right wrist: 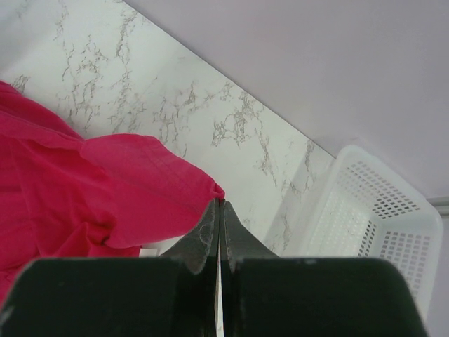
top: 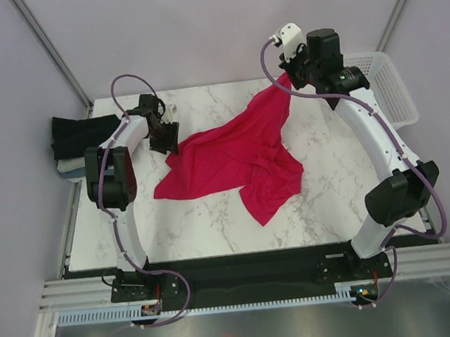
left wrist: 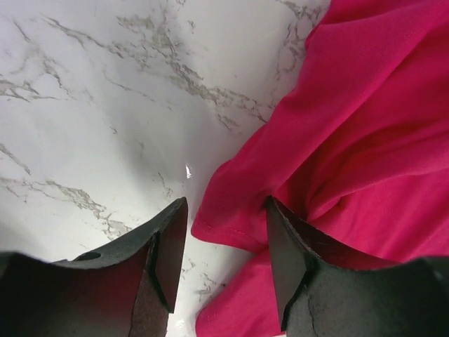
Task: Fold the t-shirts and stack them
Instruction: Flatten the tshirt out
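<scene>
Sprawling across the marble table [top: 214, 217] in the overhead view, the crimson t-shirt [top: 240, 155] is plain, soft and rumpled, with loose folds and one flap hanging toward the near edge. Its long axis runs diagonally, from the left side of the table up to the far right. There the cloth narrows to a raised point at the right gripper [top: 289, 73]. The left gripper [top: 167, 142] sits at the shirt's left edge. The folded t-shirts [top: 75, 139] lie stacked at the table's far-left edge, black on top with pale and blue layers beneath, well apart from the red one. A white mesh basket [top: 392, 81] stands at the far right.

From the left wrist, the left gripper [left wrist: 226, 210] has its jaws spread. A hemmed edge of the crimson t-shirt [left wrist: 365, 126] lies between them, unpinched, on the marble table [left wrist: 91, 105].

From the right wrist, the right gripper [right wrist: 219, 207] is pressed closed on a corner of the crimson t-shirt [right wrist: 126, 189]. The cloth drapes away to the left above the marble table [right wrist: 175, 91], and the mesh basket [right wrist: 372, 210] is to the right.
</scene>
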Robot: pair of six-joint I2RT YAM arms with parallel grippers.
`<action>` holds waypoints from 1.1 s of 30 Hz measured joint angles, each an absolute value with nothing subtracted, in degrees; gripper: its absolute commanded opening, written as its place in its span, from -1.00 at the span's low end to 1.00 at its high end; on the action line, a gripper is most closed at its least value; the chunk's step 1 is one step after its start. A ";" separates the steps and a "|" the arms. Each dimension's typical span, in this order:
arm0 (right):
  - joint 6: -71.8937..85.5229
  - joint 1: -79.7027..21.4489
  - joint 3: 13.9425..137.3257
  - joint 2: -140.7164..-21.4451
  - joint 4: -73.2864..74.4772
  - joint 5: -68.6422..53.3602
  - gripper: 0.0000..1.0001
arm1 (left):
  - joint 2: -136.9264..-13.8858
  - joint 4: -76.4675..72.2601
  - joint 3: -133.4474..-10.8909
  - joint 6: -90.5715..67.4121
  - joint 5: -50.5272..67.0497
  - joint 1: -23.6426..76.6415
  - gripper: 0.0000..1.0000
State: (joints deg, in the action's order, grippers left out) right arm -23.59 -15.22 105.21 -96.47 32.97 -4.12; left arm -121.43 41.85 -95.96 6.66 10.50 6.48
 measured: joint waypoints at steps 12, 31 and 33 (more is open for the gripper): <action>-23.62 -14.98 104.38 -96.25 33.01 -4.03 -1.00 | -121.67 42.11 -96.68 7.25 13.69 1.80 0.07; -23.73 -14.44 104.38 -96.27 33.01 -3.99 -1.00 | -121.69 44.42 -94.15 8.12 21.45 0.21 0.06; -23.73 -14.35 104.38 -96.27 33.01 -3.99 -1.00 | -121.86 44.84 -93.86 8.36 21.78 0.21 0.07</action>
State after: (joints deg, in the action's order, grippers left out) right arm -23.73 -14.35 104.38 -96.27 33.01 -3.99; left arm -121.86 44.84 -93.86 8.36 21.78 0.21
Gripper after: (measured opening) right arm 0.009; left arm 0.527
